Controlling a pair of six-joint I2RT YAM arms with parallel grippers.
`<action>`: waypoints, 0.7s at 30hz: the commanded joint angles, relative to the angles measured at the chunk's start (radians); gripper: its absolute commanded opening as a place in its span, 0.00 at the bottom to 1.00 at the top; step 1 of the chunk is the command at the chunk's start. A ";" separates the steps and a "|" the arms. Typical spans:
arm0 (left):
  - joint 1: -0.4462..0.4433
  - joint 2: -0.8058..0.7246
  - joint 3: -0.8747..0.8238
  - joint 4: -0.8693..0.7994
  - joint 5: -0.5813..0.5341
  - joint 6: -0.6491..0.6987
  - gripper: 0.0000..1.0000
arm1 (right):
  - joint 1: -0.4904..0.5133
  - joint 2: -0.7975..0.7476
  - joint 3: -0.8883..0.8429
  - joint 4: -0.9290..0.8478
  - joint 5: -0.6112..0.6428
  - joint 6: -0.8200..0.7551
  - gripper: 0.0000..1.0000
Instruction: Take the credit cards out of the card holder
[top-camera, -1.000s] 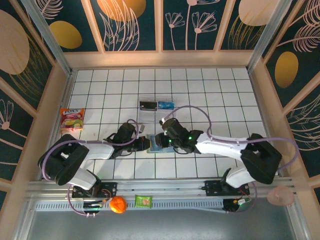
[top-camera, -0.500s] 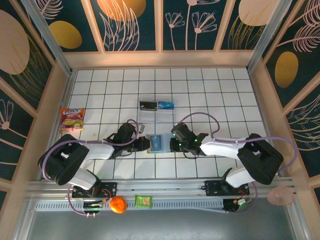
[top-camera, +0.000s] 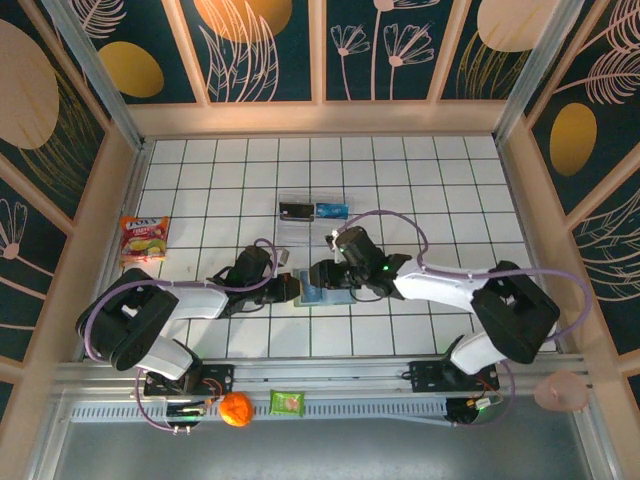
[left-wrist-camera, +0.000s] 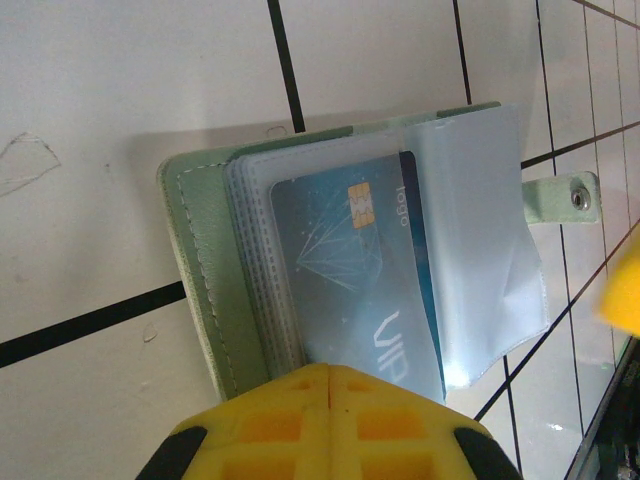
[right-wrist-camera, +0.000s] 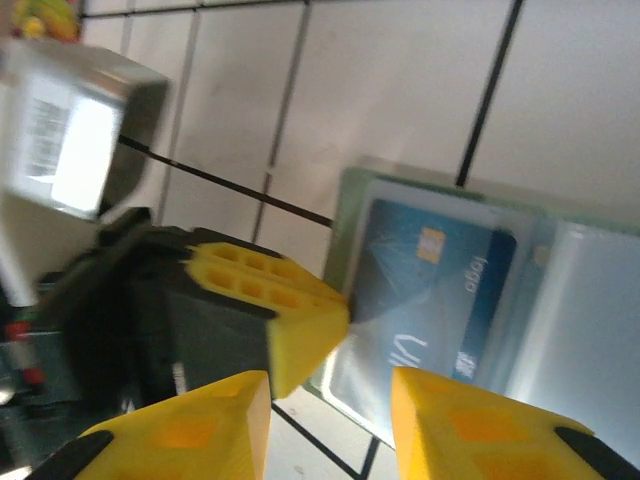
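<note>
Left claw (left-wrist-camera: 328, 372) clenched, tips on edge of open card holder (left-wrist-camera: 200, 290) (green cover flat on tiled table (left-wrist-camera: 120, 80)). Blue credit card (left-wrist-camera: 350, 270) sits in clear sleeve (left-wrist-camera: 480, 230). Right claw (right-wrist-camera: 330, 385) parted, empty, hovering just above. Clear tray (top-camera: 312, 232) beyond.

We count three cards: one blue card (left-wrist-camera: 360, 270) in the one holder (left-wrist-camera: 200, 270), plus one blue (top-camera: 332, 211) and one dark (top-camera: 296, 211) in the one tray (top-camera: 312, 232) at twelve o'clock. There is one snack bag (top-camera: 145, 238) at nine, and one orange ball (top-camera: 236, 409) and one green packet (top-camera: 287, 402) at six.
</note>
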 joint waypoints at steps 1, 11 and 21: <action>-0.005 -0.006 -0.015 -0.012 0.001 -0.004 0.00 | -0.002 0.048 0.023 -0.007 -0.017 0.022 0.38; -0.004 -0.003 -0.015 -0.004 0.007 -0.005 0.00 | 0.014 0.084 0.029 -0.004 0.006 0.014 0.38; -0.005 -0.005 -0.017 -0.001 0.009 -0.002 0.00 | 0.035 0.122 0.055 -0.025 0.030 0.006 0.37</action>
